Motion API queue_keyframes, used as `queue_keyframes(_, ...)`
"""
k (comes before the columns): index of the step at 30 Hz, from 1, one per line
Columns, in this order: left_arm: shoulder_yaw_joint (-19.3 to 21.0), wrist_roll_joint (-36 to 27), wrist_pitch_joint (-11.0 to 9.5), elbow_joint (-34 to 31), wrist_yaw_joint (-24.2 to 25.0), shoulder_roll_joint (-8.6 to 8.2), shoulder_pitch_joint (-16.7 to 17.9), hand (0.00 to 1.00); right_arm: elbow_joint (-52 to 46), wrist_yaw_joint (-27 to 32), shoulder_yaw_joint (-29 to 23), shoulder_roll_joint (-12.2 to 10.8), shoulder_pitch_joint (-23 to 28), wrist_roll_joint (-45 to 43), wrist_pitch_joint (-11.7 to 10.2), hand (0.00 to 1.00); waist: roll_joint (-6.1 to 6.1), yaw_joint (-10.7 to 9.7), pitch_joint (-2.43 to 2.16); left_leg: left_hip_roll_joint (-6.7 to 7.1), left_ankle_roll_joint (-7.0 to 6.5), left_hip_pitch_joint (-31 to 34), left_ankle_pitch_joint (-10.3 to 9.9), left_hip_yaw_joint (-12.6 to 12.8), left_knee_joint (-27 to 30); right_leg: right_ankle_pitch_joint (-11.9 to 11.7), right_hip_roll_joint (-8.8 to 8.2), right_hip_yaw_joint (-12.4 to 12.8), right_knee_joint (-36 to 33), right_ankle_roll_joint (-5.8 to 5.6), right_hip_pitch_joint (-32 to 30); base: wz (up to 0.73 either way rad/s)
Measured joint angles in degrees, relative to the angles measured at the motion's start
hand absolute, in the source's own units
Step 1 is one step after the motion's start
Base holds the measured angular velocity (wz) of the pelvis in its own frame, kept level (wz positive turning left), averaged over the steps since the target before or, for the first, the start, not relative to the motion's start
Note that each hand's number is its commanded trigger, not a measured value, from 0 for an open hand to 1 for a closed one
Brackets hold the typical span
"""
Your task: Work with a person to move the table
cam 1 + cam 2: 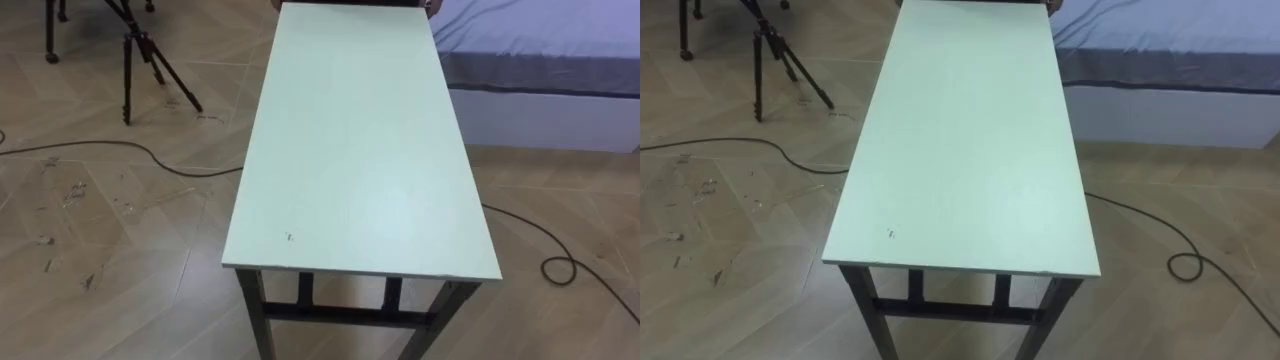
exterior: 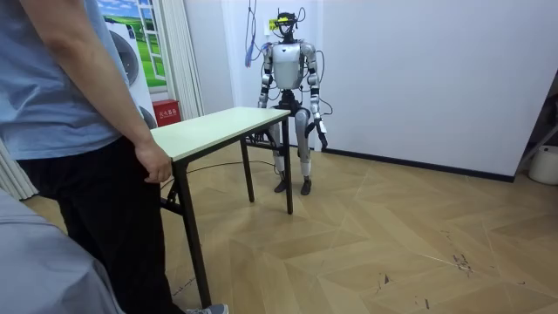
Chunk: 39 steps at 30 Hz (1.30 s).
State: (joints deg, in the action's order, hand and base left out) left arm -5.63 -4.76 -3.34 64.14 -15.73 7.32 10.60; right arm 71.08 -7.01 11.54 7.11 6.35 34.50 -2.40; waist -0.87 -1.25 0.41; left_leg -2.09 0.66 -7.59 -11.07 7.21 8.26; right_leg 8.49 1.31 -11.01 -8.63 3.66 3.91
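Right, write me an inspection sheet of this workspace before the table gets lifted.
Surface: table top is bare but for a small dark speck.
Job's things: table stands on the floor between the robot and a person; person's hand is at its end.
Clutter: nothing seen on the top; scuffs on the floor.
Robot hands: left robot hand hangs at the robot's side, off the table.
Cables: dark cable on the floor left of the table, another cable to its right.
Surroundings: tripod at left, bed at right, white wall behind the robot.
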Motion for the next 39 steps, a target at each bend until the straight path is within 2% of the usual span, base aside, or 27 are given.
queue_keyframes(9, 0.35, 0.28, 0.35, 0.01, -0.37, 0.03, 0.00, 0.00, 0.33, -0.25, -0.84, 0.02, -0.16, -0.03, 0.56, 0.00, 0.31, -0.05, -0.04, 0.03, 0.00, 0.02, 0.00, -0.02, 0.01, 0.00, 0.00, 0.00, 0.01, 0.00, -0.03, 0.00)
queue_keyframes(14, 1.04, -3.42, 0.50, -0.31, 0.38, -0.10, -0.05, 0.00, 0.44, -1.33, -1.90, 0.02, -0.12, 0.46, 0.78, 0.00, 0.50, -0.03, -0.05, 0.00, 0.00, 0.21, 0.00, 0.07, 0.00, 0.00, 0.01, 0.00, 0.07, 0.00, -0.26, 0.00)
queue_keyframes(18, 1.04, -11.02, 0.52, -0.25, 3.53, -0.16, -0.11, 0.00, 0.59, -2.88, -2.77, 0.08, 0.01, 1.71, 0.82, 0.00, 1.00, 0.15, -0.21, -0.06, -0.01, 0.96, -0.16, -0.07, 0.06, -0.02, 0.06, -0.02, -0.01, 0.00, -0.99, 0.00)
queue_keyframes(22, 1.81, -14.22, 0.53, -0.27, 7.83, -0.05, -0.09, 0.00, 0.19, -5.43, -4.11, 0.09, 0.70, 3.68, 0.82, 0.00, 1.24, 0.16, -0.15, -0.03, -0.01, 1.23, -0.16, -0.23, 0.32, -0.04, 0.02, -0.19, -0.10, 0.01, -1.01, 0.00)
queue_keyframes(25, 2.62, -16.57, 0.65, -0.64, 11.56, 0.01, -0.70, 0.00, -0.51, -7.41, -4.19, 0.14, 0.43, 4.72, 0.90, 0.00, 1.31, 0.24, -0.31, -0.03, -0.01, 1.78, -0.16, 0.00, 0.70, -0.03, -0.03, -0.29, -0.06, 0.02, -1.25, 0.00)
queue_keyframes(26, 2.77, -18.35, 0.99, -2.55, 12.93, 0.03, -0.56, 0.00, -2.87, -7.90, -4.41, 0.33, 0.66, 4.71, 1.37, 0.00, 1.40, 0.31, -0.35, -0.03, -0.01, 2.07, -0.16, 0.06, 0.89, -0.03, -0.08, -0.28, -0.07, 0.04, -1.76, 0.00)
queue_keyframes(27, 2.73, -20.79, 1.00, -4.64, 14.28, 0.09, -0.32, 0.00, -5.03, -8.83, -4.95, 0.47, 0.58, 4.71, 1.34, 0.00, 1.72, 0.28, -0.15, -0.05, -0.01, 2.08, -0.16, 0.02, 0.89, -0.18, -0.08, -0.40, -0.11, 0.12, -1.86, 0.00)
queue_keyframes(32, 1.67, -31.62, 1.20, -11.13, 19.22, 0.21, 0.76, 0.00, -12.88, -11.46, -6.03, 0.50, 1.65, 6.11, 1.32, 0.00, 2.21, 0.13, -0.42, -0.08, -0.01, 2.02, -0.16, 0.16, 0.98, -0.15, -0.12, -0.59, -0.10, 0.15, -1.95, 0.01)
queue_keyframes(34, 0.13, -35.83, 1.32, -16.38, 20.36, 0.49, 2.91, 0.00, -18.97, -12.40, -5.93, 0.50, 4.49, 8.99, 1.33, 0.00, 2.16, 0.16, -0.39, -0.08, -0.01, 2.11, -0.16, 0.14, 0.95, -0.15, -0.11, -0.78, -0.04, 0.16, -1.90, 0.05)
queue_keyframes(37, -5.12, -41.03, 1.23, -25.76, 22.34, 1.46, 7.47, 0.00, -31.35, -14.11, -2.91, 0.75, 10.86, 18.67, 1.09, 0.00, 1.96, 0.01, -0.33, -0.08, 0.02, 2.47, -0.17, 0.07, 0.97, -0.11, -0.28, -1.64, 0.02, 0.19, -1.83, 0.06)
queue_keyframes(38, -5.56, -42.02, 1.24, -27.20, 22.84, 1.50, 8.21, 0.00, -32.92, -14.57, -2.40, 0.73, 11.72, 19.52, 1.10, 0.00, 1.95, 0.00, -0.29, -0.10, 0.06, 2.79, -0.20, 0.07, 1.01, -0.10, -0.26, -1.64, 0.02, 0.20, -1.93, 0.03)
queue_keyframes(39, -6.18, -44.02, 1.25, -30.13, 23.55, 1.49, 9.57, 0.00, -35.90, -15.51, -1.72, 0.56, 13.32, 20.46, 1.09, 0.00, 1.79, 0.00, -0.07, -0.13, 0.17, 3.18, -0.27, 0.04, 1.23, -0.06, -0.26, -1.66, 0.01, 0.22, -2.10, 0.00)
